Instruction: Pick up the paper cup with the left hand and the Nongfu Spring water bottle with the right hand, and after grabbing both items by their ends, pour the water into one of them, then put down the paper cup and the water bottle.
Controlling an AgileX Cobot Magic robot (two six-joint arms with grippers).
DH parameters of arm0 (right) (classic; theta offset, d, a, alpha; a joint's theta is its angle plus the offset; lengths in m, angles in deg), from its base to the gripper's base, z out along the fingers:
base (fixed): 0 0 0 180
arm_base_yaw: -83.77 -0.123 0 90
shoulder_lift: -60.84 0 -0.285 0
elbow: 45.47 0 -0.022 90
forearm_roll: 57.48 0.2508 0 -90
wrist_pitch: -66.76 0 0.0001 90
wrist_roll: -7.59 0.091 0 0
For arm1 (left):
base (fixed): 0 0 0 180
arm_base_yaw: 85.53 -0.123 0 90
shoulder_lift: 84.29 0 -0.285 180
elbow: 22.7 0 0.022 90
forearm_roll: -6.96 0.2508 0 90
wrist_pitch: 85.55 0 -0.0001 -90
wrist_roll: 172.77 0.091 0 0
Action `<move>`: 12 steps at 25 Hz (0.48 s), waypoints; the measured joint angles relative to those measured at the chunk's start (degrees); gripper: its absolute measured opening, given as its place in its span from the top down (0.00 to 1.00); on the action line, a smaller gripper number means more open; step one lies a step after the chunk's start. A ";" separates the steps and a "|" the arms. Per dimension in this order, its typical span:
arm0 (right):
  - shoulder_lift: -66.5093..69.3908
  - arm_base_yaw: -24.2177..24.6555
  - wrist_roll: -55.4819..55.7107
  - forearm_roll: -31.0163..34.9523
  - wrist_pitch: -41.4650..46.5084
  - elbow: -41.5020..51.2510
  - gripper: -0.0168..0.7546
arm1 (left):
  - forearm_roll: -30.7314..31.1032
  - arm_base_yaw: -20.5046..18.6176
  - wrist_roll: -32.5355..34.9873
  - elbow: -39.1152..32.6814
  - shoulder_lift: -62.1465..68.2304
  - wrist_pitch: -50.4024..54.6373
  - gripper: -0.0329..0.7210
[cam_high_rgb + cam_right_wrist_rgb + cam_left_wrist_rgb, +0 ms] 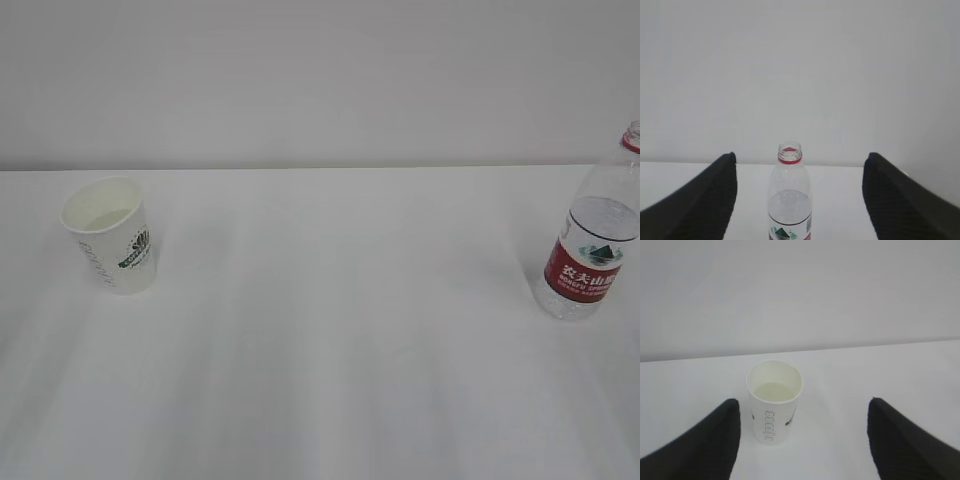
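So this looks like the very start of the job, or at least the approach step: nothing is picked up. On the white table (330, 330) the paper cup (110, 235) stands upright over at about 9 o'clock from the middle of the tabletop, and the water bottle (592, 240) stands upright way across at roughly 3 o'clock, the two well apart. Neither arm shows up from the room-side camera. From the left wrist camera, the left gripper (802, 440) has its jaws spread wide with nothing in them, and the cup (774, 400) sits between them but a bit farther out, at 12 o'clock and slightly toward the left finger, touching neither. You can see pale liquid low inside the cup. Same story on the right wrist camera: the right gripper (799, 200) is wide open and empty, with the bottle (790, 195) dead ahead at 12 o'clock, cap off, red neck ring showing, water (789, 205) about level with the shoulder. My guess is the next move is both arms easing straight forward until the jaws straddle their targets, then closing gently, since a paper cup squashes easily and an open bottle will slosh if it gets bumped.
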 joint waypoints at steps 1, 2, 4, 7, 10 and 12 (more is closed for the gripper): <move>-0.57 0.00 0.00 0.00 0.99 0.00 0.22 | 0.00 0.00 0.00 0.00 0.00 0.75 0.19; -1.14 0.00 0.00 0.00 1.78 0.00 0.22 | 0.00 0.00 0.00 0.00 0.00 1.52 0.19; -2.20 0.00 0.00 0.00 3.86 0.00 0.22 | 0.00 0.00 0.00 0.25 -0.24 3.71 0.19; -4.08 0.00 0.00 0.00 6.89 0.00 0.22 | 0.00 0.00 0.00 1.70 -0.99 8.68 0.19; -5.94 0.00 0.00 0.00 9.60 0.00 0.22 | 0.00 0.00 0.00 4.18 -1.75 14.51 0.19; -7.39 0.00 0.00 0.00 11.68 0.00 0.22 | 0.00 0.00 0.00 6.30 -2.25 19.96 0.19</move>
